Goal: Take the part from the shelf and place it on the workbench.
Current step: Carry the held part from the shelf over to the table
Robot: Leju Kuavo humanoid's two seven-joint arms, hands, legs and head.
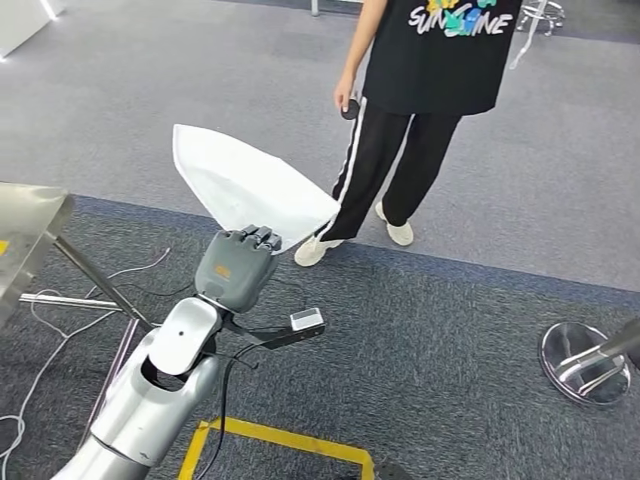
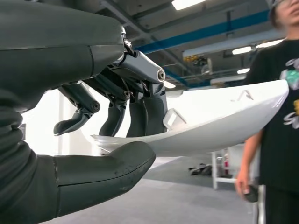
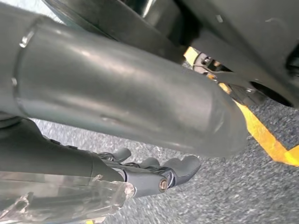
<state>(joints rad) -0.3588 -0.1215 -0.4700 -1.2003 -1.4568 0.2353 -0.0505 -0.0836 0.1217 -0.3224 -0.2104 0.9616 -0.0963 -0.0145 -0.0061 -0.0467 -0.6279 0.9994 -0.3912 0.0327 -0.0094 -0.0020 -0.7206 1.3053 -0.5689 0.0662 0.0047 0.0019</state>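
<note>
One white part (image 1: 245, 190), thin, wide and slightly curved like a shell, is in the left hand (image 1: 235, 265), which holds it by its near edge only. In the left wrist view the thick thumb (image 2: 105, 170) lies under this edge and the dark fingers (image 2: 146, 114) press on it from above, so the grip is a pinch at one end. Most of the part stands out far from the hand, over the grey carpet (image 1: 468, 330), with nothing under it.

From this I judge the main risk: the part is long and the hold is at its border, so its own weight can turn it in the fingers. If the arm swings or the robot walks with a jolt, the part may tilt, slip out and fall on the floor.

A second risk is the person (image 1: 423, 90) in a black shirt, who stands just beyond the far tip of the part. If the robot turns or steps forward, the free edge may hit the person's leg, and this can also pull the part from the hand.

White cables (image 1: 45, 330) lie on the carpet at the left, near a metal frame (image 1: 30, 230), and they could catch a foot.

The right hand (image 3: 155, 175) hangs low over the carpet, near a yellow floor line (image 3: 267, 140); its fingers look stretched out and hold nothing.

The part is not on the table at the left, so I judge that the carrying is not finished.
</note>
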